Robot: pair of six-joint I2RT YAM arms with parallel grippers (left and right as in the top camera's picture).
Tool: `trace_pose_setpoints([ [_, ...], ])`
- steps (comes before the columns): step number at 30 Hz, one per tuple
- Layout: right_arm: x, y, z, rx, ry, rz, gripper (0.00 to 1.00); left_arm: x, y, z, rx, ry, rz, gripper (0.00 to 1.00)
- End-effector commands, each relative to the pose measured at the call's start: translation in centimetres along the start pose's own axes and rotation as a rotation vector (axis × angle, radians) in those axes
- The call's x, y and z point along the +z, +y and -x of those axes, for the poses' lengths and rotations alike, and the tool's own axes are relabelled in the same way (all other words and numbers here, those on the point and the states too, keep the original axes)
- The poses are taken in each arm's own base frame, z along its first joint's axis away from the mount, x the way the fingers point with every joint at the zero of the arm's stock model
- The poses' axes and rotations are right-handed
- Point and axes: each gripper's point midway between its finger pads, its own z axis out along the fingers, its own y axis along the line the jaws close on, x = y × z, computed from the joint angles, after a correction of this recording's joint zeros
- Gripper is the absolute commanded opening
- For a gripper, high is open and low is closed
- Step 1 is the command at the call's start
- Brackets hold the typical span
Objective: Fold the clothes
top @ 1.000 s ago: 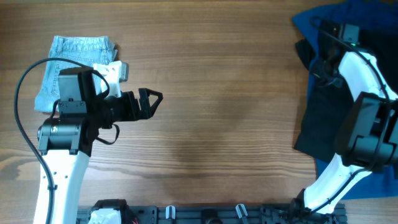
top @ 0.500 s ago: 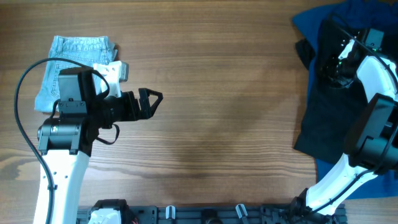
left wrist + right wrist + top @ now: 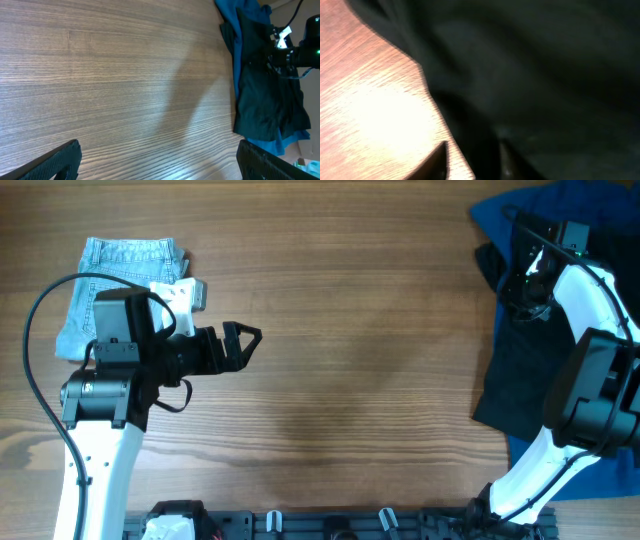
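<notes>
Black shorts overlie blue garment; right end effector above them.

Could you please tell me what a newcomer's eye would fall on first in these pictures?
The dark heap at the right edge of the table draws the eye: black shorts lying on a royal-blue garment, with the right gripper down at the black cloth. At far left, light-blue denim shorts lie partly under the left arm, and the left gripper hangs open over bare wood.
</notes>
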Motion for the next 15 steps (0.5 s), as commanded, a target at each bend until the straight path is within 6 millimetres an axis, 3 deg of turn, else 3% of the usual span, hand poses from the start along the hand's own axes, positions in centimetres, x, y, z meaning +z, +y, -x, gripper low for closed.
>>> trace_pose_setpoints([
  [1, 0.4, -2.5, -0.1, 0.075, -0.008, -0.135, 0.06, -0.7, -1.0, 0.6, 0.017, -0.023, -0.028, 1.0],
  [5, 0.4, -3.0, -0.1, 0.095, -0.008, -0.155, 0.04, -0.7, -1.0, 0.6, 0.017, -0.023, -0.027, 1.0],
  [9, 0.5, -0.8, -0.2, 0.035, 0.014, -0.019, 0.04, -0.7, -1.0, 0.6, 0.017, -0.023, -0.027, 1.0],
  [11, -0.1, 2.6, 0.2, -0.074, 0.013, 0.19, 0.04, -0.7, -1.0, 0.6, 0.017, -0.023, -0.027, 1.0],
  [12, -1.4, 5.6, 0.1, -0.167, 0.005, 0.368, 0.04, -0.7, -1.0, 0.6, 0.017, -0.023, -0.027, 1.0],
  [15, -7.7, 11.9, -0.3, -0.361, -0.07, 0.758, 0.04, -0.7, -1.0, 0.6, 0.017, -0.023, -0.028, 1.0],
])
